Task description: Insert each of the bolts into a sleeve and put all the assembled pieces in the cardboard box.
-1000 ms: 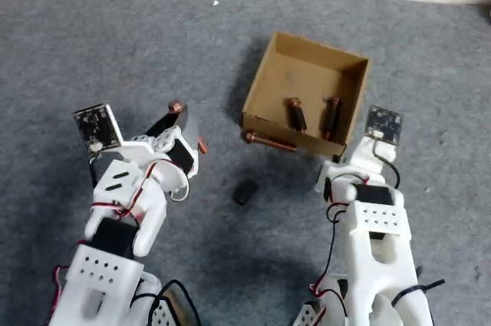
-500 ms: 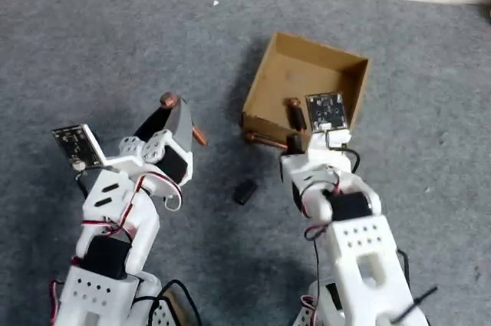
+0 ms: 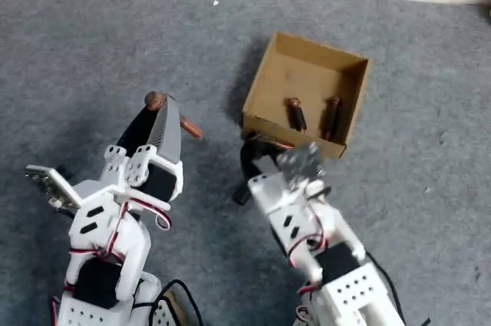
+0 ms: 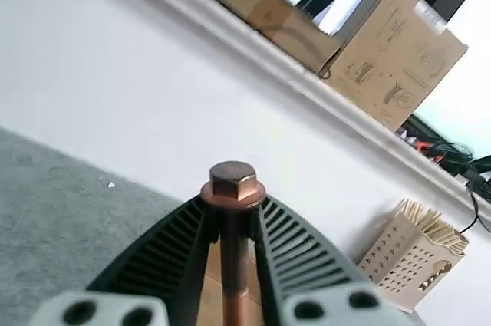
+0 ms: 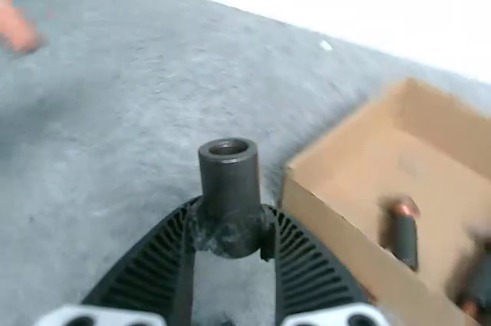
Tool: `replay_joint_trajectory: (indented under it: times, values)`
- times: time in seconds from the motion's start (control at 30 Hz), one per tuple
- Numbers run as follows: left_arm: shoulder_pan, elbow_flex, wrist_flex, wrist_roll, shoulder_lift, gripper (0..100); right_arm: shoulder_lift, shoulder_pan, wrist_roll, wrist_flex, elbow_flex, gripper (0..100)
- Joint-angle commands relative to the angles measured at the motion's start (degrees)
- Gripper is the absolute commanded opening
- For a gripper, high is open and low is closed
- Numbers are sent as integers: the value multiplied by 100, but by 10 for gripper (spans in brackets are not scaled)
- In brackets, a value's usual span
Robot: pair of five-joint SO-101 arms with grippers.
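Under your right arm in the high view, the loose sleeve point(image 3: 240, 197) on the carpet point(image 3: 92, 42) is half covered, and the lying bolt point(image 3: 270, 142) against the cardboard box point(image 3: 259, 88) is cut short. Your right gripper point(image 5: 228, 215) clamps a dark hollow sleeve point(image 5: 228, 180) upright beside the box. Your left gripper point(image 4: 232, 211) pinches a copper hex-head bolt point(image 4: 232, 188) above the carpet.

copper bolt point(image 4: 232, 215) and dark sleeve point(image 5: 229, 180) gripped; two assemblies point(image 3: 295, 113) in box point(image 3: 263, 84).

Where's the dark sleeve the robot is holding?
In the right wrist view, the sleeve is clamped in the right gripper, over the grey carpet and close beside the cardboard box.
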Motion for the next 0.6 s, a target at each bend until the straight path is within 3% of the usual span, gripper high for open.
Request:
replay_joint_trajectory:
  times: [0.0,0.13,0.33,0.57]
  values:
    - [110,-40,-176,-44,-127,5,-646,-391,905,-822,593,5]
    - [224,242,-237,-35,-171,5,-1393,-549,1424,-1402,1481,5]
    - [1077,637,-378,-571,-180,5,-1859,-453,1442,-593,1824,5]
    - [1130,620,-985,-563,-189,5,-1851,-444,1442,136,1824,5]
